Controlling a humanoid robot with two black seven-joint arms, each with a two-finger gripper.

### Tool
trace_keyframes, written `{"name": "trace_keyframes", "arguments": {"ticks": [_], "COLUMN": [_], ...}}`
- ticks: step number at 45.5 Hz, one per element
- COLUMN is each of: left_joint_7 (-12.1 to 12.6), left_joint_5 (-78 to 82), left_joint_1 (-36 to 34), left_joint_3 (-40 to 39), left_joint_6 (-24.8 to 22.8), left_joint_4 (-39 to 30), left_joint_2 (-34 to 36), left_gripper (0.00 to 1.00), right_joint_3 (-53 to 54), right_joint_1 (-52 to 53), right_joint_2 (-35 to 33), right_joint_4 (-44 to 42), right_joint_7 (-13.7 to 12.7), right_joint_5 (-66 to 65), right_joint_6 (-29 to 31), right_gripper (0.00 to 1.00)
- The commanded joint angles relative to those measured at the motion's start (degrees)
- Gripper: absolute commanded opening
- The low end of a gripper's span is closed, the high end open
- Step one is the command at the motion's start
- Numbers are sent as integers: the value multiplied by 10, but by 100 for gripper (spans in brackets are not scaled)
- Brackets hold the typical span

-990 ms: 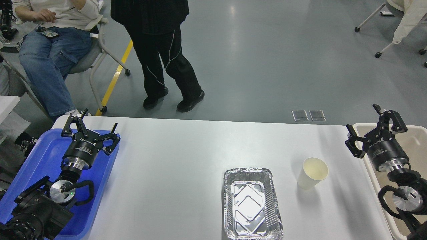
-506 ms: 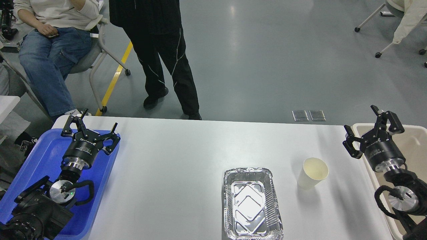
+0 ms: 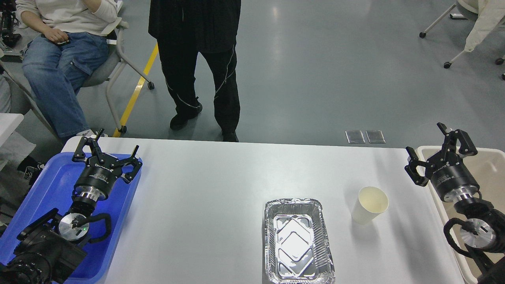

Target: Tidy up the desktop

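Observation:
The white desktop (image 3: pixel 205 189) fills the lower half of the head view. On it stand an empty foil tray (image 3: pixel 298 242) at the front middle and a pale paper cup (image 3: pixel 369 205) to its right. My left gripper (image 3: pixel 112 152) is open and empty, above the blue plastic tray (image 3: pixel 47 185) at the desktop's left end. My right gripper (image 3: pixel 434 154) is open and empty, over the left rim of the beige bin (image 3: pixel 487 165) at the right end, behind and to the right of the cup.
A person in black (image 3: pixel 197 59) stands just beyond the desktop's far edge. Another person (image 3: pixel 59 43) sits on a chair at the far left. Wheeled chairs (image 3: pixel 465 27) stand at the far right.
My right gripper has moved slightly left and away from me. The person in black has stayed in about the same place beyond the far edge. My left arm has not moved.

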Motion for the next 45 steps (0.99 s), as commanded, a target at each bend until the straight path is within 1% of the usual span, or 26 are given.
{"name": "trace_keyframes", "arguments": {"ticks": [1, 18, 24, 31, 33, 39, 45], "left_joint_7": [0, 1, 1, 1, 1, 1, 1], "left_joint_5": [0, 2, 2, 2, 2, 2, 2], "left_joint_1": [0, -1, -1, -1, -1, -1, -1], "left_joint_3": [0, 0, 0, 0, 0, 0, 0], "left_joint_6": [0, 0, 0, 0, 0, 0, 0], "left_joint_4": [0, -1, -1, -1, -1, -1, -1], "left_joint_2": [0, 0, 0, -1, -1, -1, 0], "left_gripper": [100, 100, 100, 100, 100, 100, 100], "right_joint_3": [-3, -17, -51, -95, -99, -99, -102], "right_joint_1": [2, 1, 1, 15, 17, 27, 34], "right_joint_2": [-2, 2, -11, -50, -57, -73, -99], "right_joint_4": [-2, 6, 9, 27, 33, 46, 72], "right_joint_7": [0, -1, -4, -6, -13, -57, -63], "right_joint_5": [0, 0, -1, -4, -4, -4, -12], "right_joint_6": [-4, -1, 0, 1, 1, 1, 5], "right_gripper": [100, 100, 100, 100, 100, 100, 100]}}
